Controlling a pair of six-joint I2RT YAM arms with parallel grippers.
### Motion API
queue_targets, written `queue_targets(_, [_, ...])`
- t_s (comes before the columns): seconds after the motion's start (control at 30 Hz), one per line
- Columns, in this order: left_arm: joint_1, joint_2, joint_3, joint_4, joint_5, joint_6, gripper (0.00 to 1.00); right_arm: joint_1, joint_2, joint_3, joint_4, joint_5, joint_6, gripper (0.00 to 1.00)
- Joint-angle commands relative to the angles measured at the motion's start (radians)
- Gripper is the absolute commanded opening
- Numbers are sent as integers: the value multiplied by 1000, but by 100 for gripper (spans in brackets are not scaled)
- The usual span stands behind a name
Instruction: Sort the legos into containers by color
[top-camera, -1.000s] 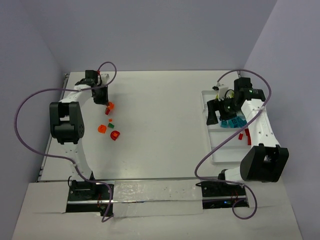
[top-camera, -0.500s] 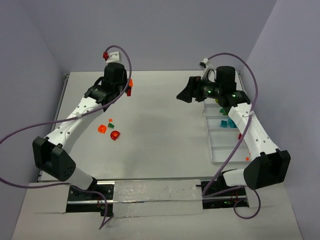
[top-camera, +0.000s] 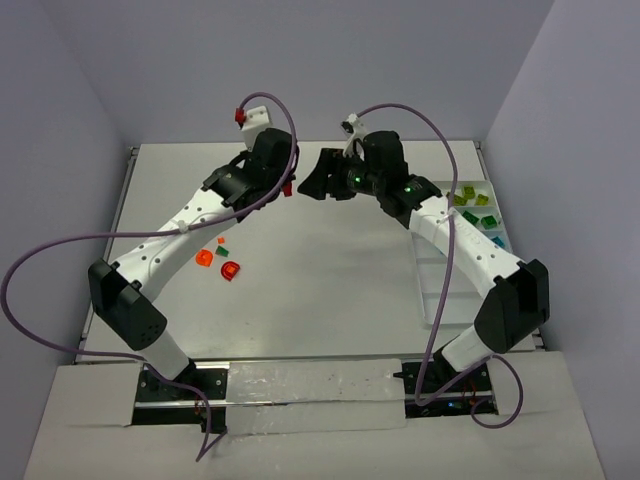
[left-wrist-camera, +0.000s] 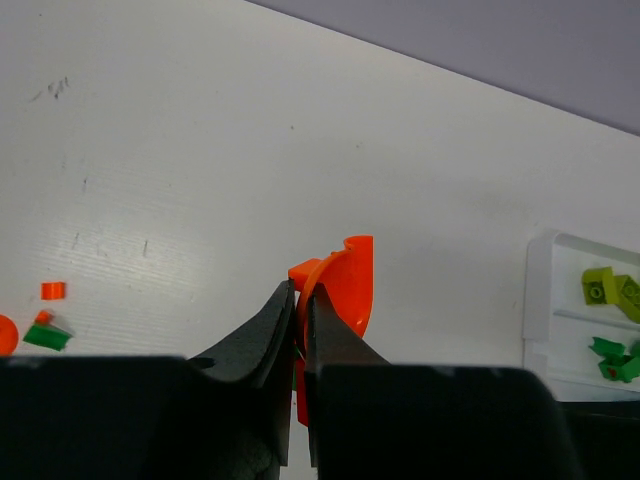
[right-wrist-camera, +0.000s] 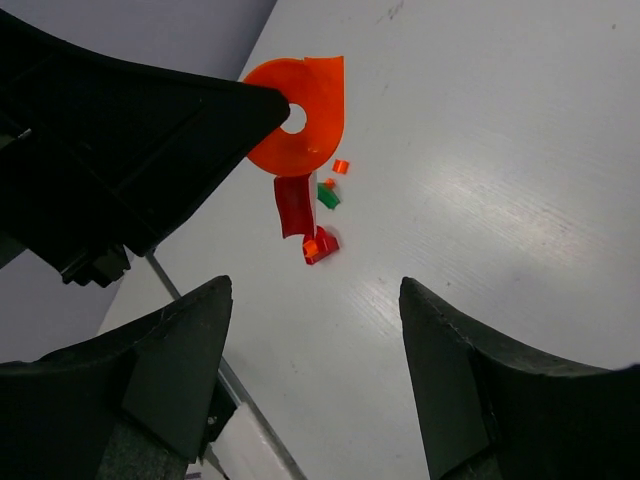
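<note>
The left gripper (left-wrist-camera: 300, 298) is clamped tight on a thin orange piece (left-wrist-camera: 345, 285) with a curved edge. It holds the piece in the air above the worktop (top-camera: 330, 270), well to the left of the tray (top-camera: 437, 300). The right gripper (right-wrist-camera: 315, 285) faces it from the tray side, jaws spread wide with nothing between them. Lime green bricks (top-camera: 470, 198) lie in the tray's far compartments. Several loose bricks (top-camera: 228, 268), red, orange and green, lie on the worktop even farther from the tray.

Orange lego (left-wrist-camera: 347, 285) glossy opaque plastic, jaws matt black plastic, desk (left-wrist-camera: 200, 150) matt white, faintly ribbed, tray (left-wrist-camera: 540, 300) smooth white plastic.
</note>
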Motion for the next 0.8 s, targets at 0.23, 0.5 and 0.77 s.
queue_targets(0.23, [7, 24, 119, -59, 87, -121, 0, 52, 58, 56, 98, 66, 13, 66])
queue_targets(0.5, [7, 21, 98, -56, 101, -121, 0, 58, 87, 75, 95, 53, 2, 58])
queue_targets(0.77, [6, 28, 87, -53, 121, -124, 0, 65, 108, 93, 86, 72, -9, 45])
